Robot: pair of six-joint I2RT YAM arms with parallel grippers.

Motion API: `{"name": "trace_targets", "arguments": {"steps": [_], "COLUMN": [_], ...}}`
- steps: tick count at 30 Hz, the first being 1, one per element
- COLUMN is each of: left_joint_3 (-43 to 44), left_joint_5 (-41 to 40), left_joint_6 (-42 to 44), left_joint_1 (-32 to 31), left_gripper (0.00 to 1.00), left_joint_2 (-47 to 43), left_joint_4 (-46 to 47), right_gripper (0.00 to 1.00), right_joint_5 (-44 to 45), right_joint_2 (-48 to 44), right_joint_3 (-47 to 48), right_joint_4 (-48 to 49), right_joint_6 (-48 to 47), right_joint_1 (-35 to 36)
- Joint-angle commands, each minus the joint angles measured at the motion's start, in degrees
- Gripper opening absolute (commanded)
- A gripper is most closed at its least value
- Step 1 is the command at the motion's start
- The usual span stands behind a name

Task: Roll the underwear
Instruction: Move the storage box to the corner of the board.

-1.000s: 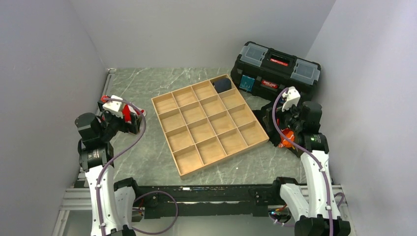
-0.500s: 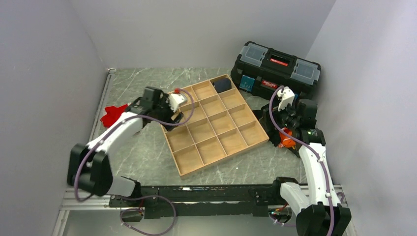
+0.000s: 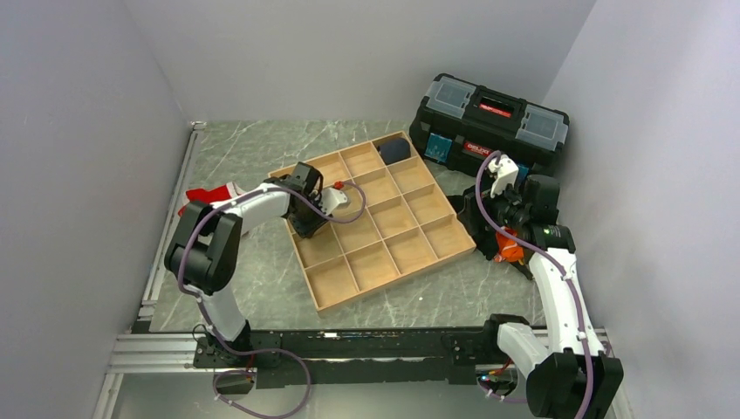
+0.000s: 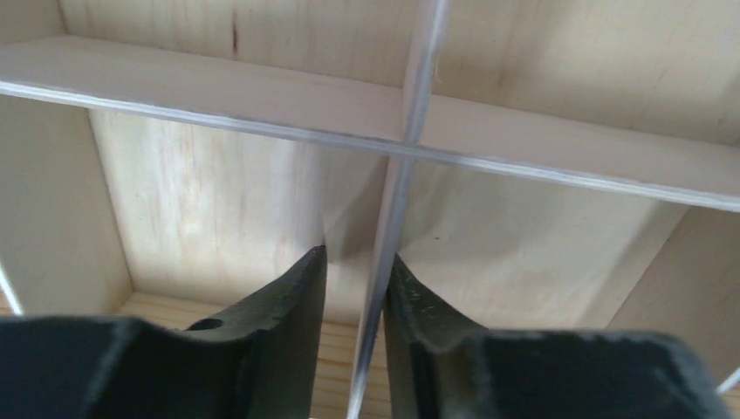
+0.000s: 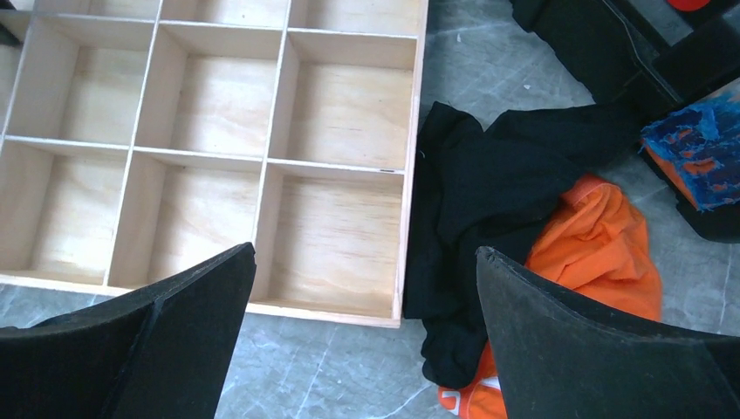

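The red underwear (image 3: 202,199) lies crumpled on the table left of the wooden grid tray (image 3: 393,278), with a white trim showing; nothing holds it. My left gripper (image 3: 310,225) reaches down into the tray. In the left wrist view its jaws (image 4: 358,257) stand narrowly apart astride a thin divider (image 4: 524,170). The right finger lies against the divider and a gap shows at the left finger. My right gripper (image 5: 366,262) hangs wide open above the tray's near right corner (image 5: 410,175), holding nothing.
A black cloth (image 5: 489,192) and an orange cloth (image 5: 593,244) lie heaped right of the tray. A dark navy bundle (image 3: 395,150) fills the tray's far corner cell. A black toolbox (image 3: 489,118) stands at the back right. Grey walls close both sides.
My left arm swung right from the table's left edge, past the underwear, into the tray, and its jaws narrowed around a divider. The right arm barely moved.
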Motion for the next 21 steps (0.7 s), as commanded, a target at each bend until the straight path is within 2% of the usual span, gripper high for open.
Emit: {"name": "trace_targets", "arguments": {"steps": [1,10,17,21], "left_joint_3": [4.5,12.8,9.3,6.9], "left_joint_5": [-3.9,-1.9,-1.3,-0.2], "left_joint_6": [3.5,4.4,0.3,-2.7], "left_joint_1": [4.5,15.4,19.3,19.6], "left_gripper": [0.31,0.10,0.01,0.00], "left_joint_2": [2.2,6.1,5.3,4.0], "left_joint_4": [-3.6,-11.1,-9.2,-8.0], "right_gripper": [1.00,1.00,1.00,1.00], "right_joint_5": [-2.4,-2.3,-2.5,-2.7], "right_joint_2": [0.1,0.8,0.9,1.3], "right_joint_3": [0.5,0.8,0.8,0.9], "right_joint_4": [0.4,0.2,0.0,-0.1], "right_joint_6": [-1.0,-1.1,-1.1,-1.2], "right_joint_1": [0.2,0.2,0.2,0.2]}}
